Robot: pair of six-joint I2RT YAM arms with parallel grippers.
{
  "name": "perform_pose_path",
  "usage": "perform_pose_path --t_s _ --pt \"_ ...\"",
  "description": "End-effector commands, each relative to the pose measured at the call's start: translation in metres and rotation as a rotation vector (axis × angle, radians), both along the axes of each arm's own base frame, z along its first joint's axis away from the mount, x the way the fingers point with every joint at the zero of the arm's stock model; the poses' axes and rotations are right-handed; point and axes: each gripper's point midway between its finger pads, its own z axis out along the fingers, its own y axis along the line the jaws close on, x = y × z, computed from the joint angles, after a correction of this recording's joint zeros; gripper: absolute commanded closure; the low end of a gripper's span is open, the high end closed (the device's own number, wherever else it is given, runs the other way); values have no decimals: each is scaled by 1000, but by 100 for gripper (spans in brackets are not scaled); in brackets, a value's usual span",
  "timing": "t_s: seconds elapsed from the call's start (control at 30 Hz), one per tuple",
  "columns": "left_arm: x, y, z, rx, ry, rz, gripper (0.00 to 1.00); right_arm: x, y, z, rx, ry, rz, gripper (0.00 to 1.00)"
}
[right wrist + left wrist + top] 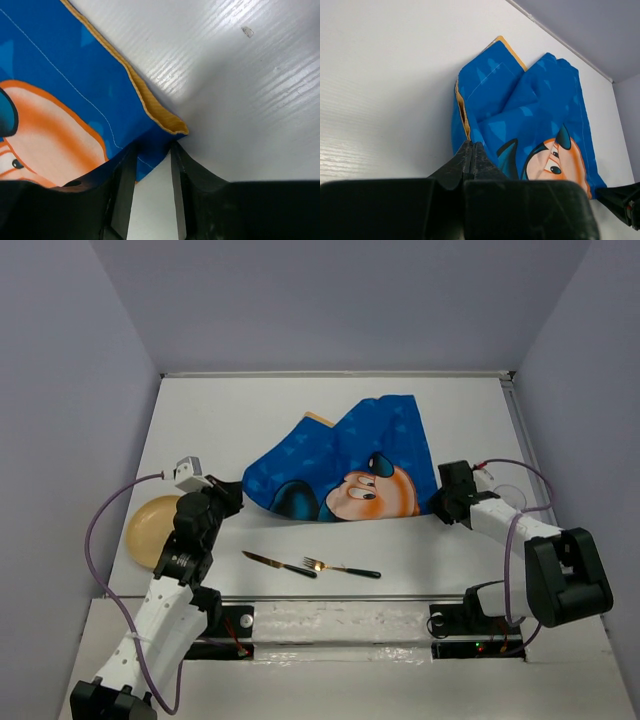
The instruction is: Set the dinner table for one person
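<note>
The white dinner table (230, 430) carries a crumpled blue cartoon-mouse mat (340, 465) at its middle, partly folded with its tan underside showing. My left gripper (236, 493) is shut at the mat's left corner; in the left wrist view the mat's (520, 110) tan edge runs into the closed tips (471, 145). My right gripper (437, 508) is open, and its fingers straddle the right corner of the mat (60, 75) low over the table (152, 150). A knife (278, 563) and a fork (345, 568) lie near the front edge.
A tan round plate (148, 528) lies at the left, partly hidden by my left arm. A faint clear round thing (510, 495) sits by my right arm. Grey walls close the table at the back and sides.
</note>
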Motion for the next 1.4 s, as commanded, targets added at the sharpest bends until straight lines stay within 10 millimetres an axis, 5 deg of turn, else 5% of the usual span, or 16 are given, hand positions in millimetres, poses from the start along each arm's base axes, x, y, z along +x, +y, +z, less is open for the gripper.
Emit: perform_pose_path --t_s 0.0,0.23,0.4,0.53,0.67,0.7,0.73,0.8,0.83,0.93,1.07,1.2,1.37 --pt "3 -8 15 -33 -70 -33 100 -9 -11 -18 -30 67 -96 69" --pt "6 -9 29 -54 -101 -31 100 -5 -14 -11 -29 3 -105 100" --pt "17 -7 76 -86 -190 0 100 12 -12 24 -34 -149 -55 100" --pt "21 5 138 -68 -302 58 100 30 -13 113 -84 -382 43 100" --pt "10 21 215 -65 -448 122 100 20 -17 257 -163 -718 136 100" --pt "8 24 227 -66 -470 137 100 15 -19 279 -179 -760 144 100" --pt "8 25 235 -57 -482 140 100 10 -19 322 -198 -847 166 100" --pt "2 28 265 -61 -539 148 100 2 -18 356 -213 -901 186 100" --pt "4 28 270 -55 -542 150 100 -5 -16 391 -209 -968 201 100" --pt "-4 31 306 -60 -608 158 100 -11 -15 434 -235 -1036 229 100" --pt "0 33 325 -41 -629 169 100 -4 -13 462 -253 -1067 239 100" --pt "22 29 312 -39 -591 180 100 31 -8 451 -271 -1000 244 100" --pt "74 20 266 -25 -476 189 100 91 -7 410 -325 -881 228 100"
